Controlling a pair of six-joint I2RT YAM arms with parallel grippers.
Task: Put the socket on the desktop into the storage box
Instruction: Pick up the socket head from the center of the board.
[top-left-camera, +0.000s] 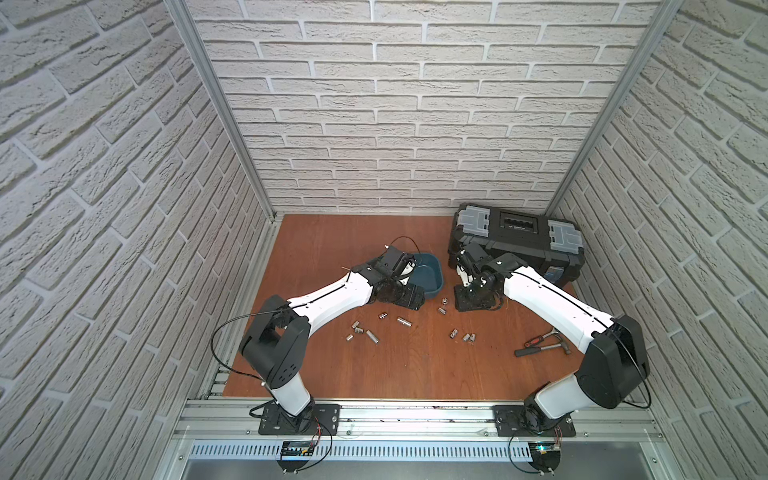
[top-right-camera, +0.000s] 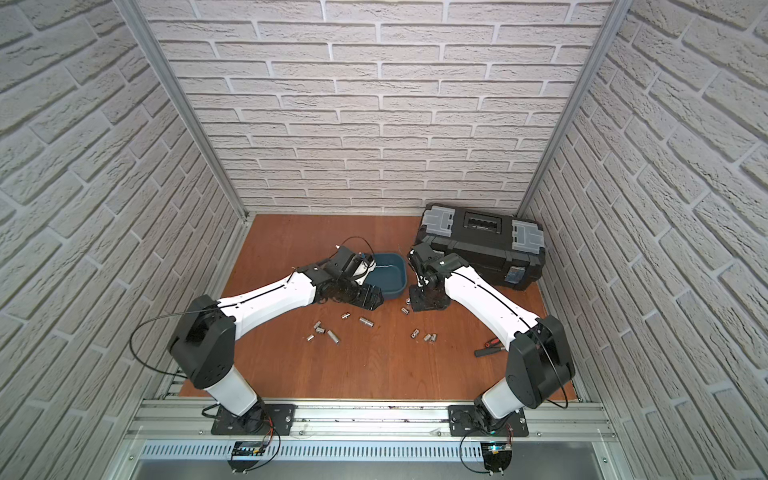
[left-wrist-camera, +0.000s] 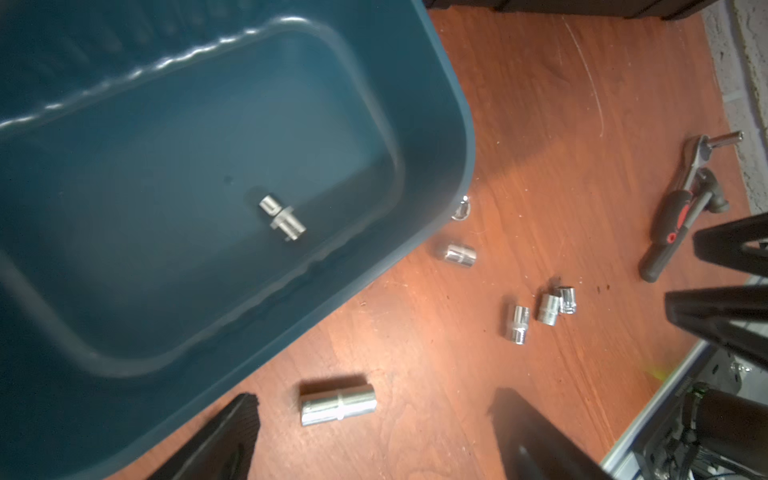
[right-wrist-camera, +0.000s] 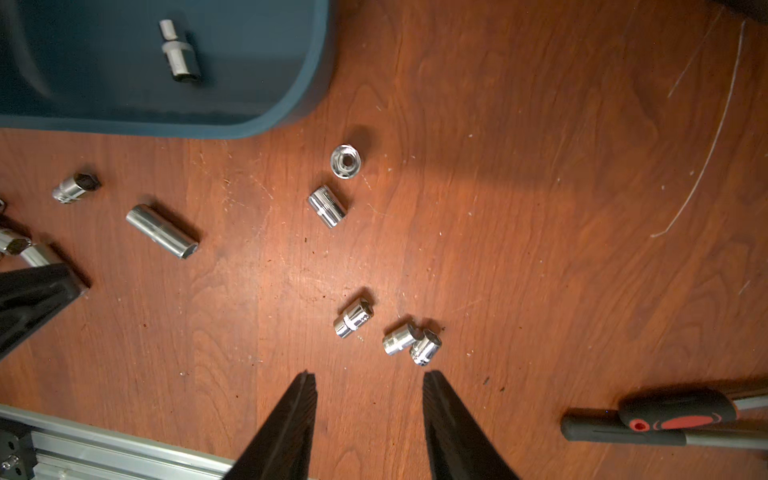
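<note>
Several chrome sockets lie scattered on the reddish-brown desktop (top-left-camera: 374, 365). The teal storage box (top-left-camera: 434, 286) (left-wrist-camera: 436, 104) holds one socket (left-wrist-camera: 282, 218) (right-wrist-camera: 178, 52) on its floor. My left gripper (top-left-camera: 409, 301) (left-wrist-camera: 382, 399) hangs open beside the box's near wall, and a long socket (left-wrist-camera: 337, 405) (top-left-camera: 402, 321) lies on the wood between its fingers, untouched. To the right of the box my right gripper (top-left-camera: 469, 305) (right-wrist-camera: 369, 374) is open and holds nothing. A cluster of short sockets (right-wrist-camera: 411, 340) lies just past its fingertips, and an upright socket (right-wrist-camera: 345, 161) stands near the box corner.
A black toolbox (top-left-camera: 515, 241) with grey latches stands at the back right, close behind the right arm. A hammer and a red-and-black handled tool (top-left-camera: 540, 345) (right-wrist-camera: 648, 424) lie at the right. A grey aluminium rail (top-left-camera: 415, 415) runs along the front edge.
</note>
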